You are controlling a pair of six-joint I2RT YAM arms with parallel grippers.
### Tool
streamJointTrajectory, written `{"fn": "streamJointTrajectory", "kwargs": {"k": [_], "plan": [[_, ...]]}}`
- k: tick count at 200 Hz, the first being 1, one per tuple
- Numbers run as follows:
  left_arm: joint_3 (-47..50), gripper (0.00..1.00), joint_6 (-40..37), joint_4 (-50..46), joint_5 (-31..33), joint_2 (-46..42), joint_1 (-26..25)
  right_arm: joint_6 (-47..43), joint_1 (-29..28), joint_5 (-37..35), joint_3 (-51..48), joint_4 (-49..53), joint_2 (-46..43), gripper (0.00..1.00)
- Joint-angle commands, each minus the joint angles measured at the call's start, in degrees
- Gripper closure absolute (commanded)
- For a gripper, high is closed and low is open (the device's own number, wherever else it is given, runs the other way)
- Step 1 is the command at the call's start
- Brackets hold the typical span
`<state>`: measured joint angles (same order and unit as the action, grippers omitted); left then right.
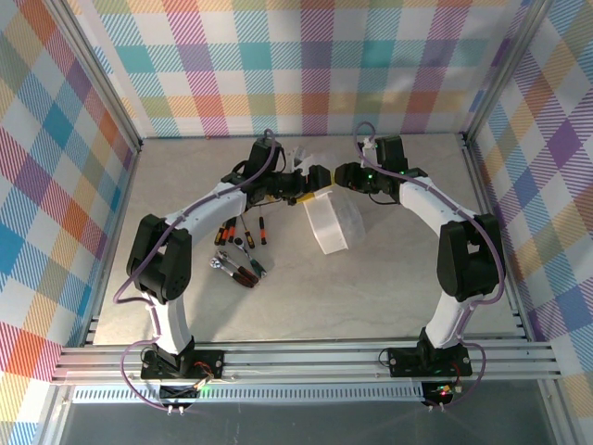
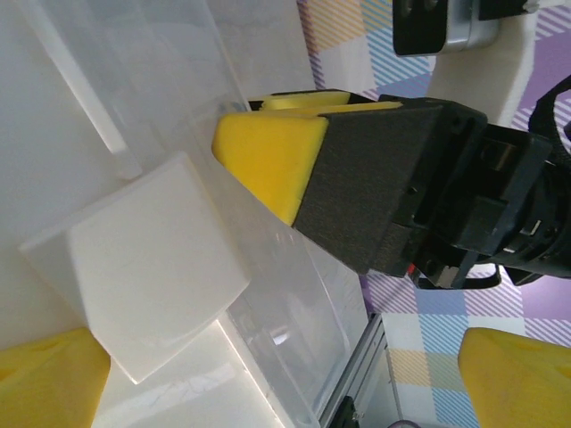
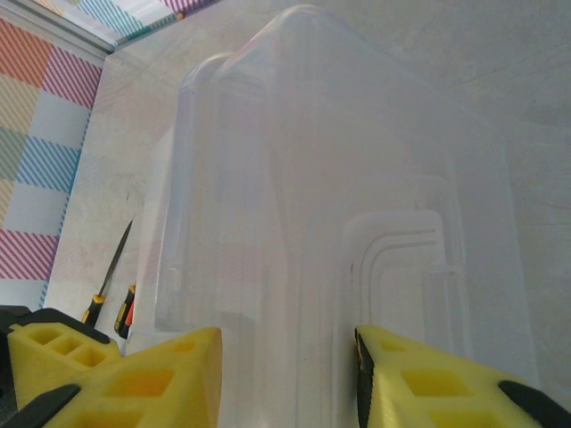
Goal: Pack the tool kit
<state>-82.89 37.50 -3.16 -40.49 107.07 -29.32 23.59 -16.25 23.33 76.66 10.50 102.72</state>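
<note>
Tabletop: pale beige slab (image 1: pixel 389 287) with a matt, faintly mottled, stone-like finish.
Case: translucent whitish plastic box (image 1: pixel 326 225), rectangular with rounded corners. It stood near the middle of the tabletop, a little toward the far edge.
Case surface: smooth and glossy, with stepped ridges (image 3: pixel 397 245) moulded into one wall. An opaque white block (image 2: pixel 143 267) with bevelled edges sat against the clear plastic.
Screwdrivers: several slim ones (image 1: pixel 244 230) with red, black and yellow handles and thin dark shafts. They lay roughly parallel on the tabletop, left of the case and apart from it.
Ratchet: small chrome piece (image 1: pixel 220 263), shiny, lying nearer the near edge than the screwdrivers.
Pliers: small tool (image 1: pixel 250 271) just beside the ratchet, on its right. Handle colour too small to tell.
Left pincer: (image 2: pixel 281 357) jaws spread as wide as they went, gripping nothing. Its blocky yellow fingertips (image 2: pixel 45 383) stood either side of the case's white block, at the case's far-left side.
Right pincer: (image 3: pixel 285 357) jaws partway closed. Its chunky yellow fingers (image 3: pixel 169 374) had square hollow cells and sat on a black textured housing. The case's clear plastic edge lay between them, and in the left wrist view one finger lay against the clear panel. Whether they clamped it firmly could not be told.
</note>
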Motion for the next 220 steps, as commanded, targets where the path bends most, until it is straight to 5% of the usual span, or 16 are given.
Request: {"fn": "streamJointTrajectory", "kwargs": {"k": [1, 149, 220], "plan": [[3.71, 0.0, 1.01, 9.47, -1.86, 2.8, -1.92, 1.45, -3.41, 6.45, -3.07, 5.79, 1.87, 0.59], [8.81, 0.0, 2.31, 20.81, -3.6, -0.32, -1.02, 0.75, -3.39, 4.09, -1.6, 8.23, 2.95, 0.6], [12.45, 0.0, 6.2, 33.73, -7.04, -0.4, -1.0, 0.66, -3.43, 3.91, -1.07, 8.82, 3.52, 0.6]]}}
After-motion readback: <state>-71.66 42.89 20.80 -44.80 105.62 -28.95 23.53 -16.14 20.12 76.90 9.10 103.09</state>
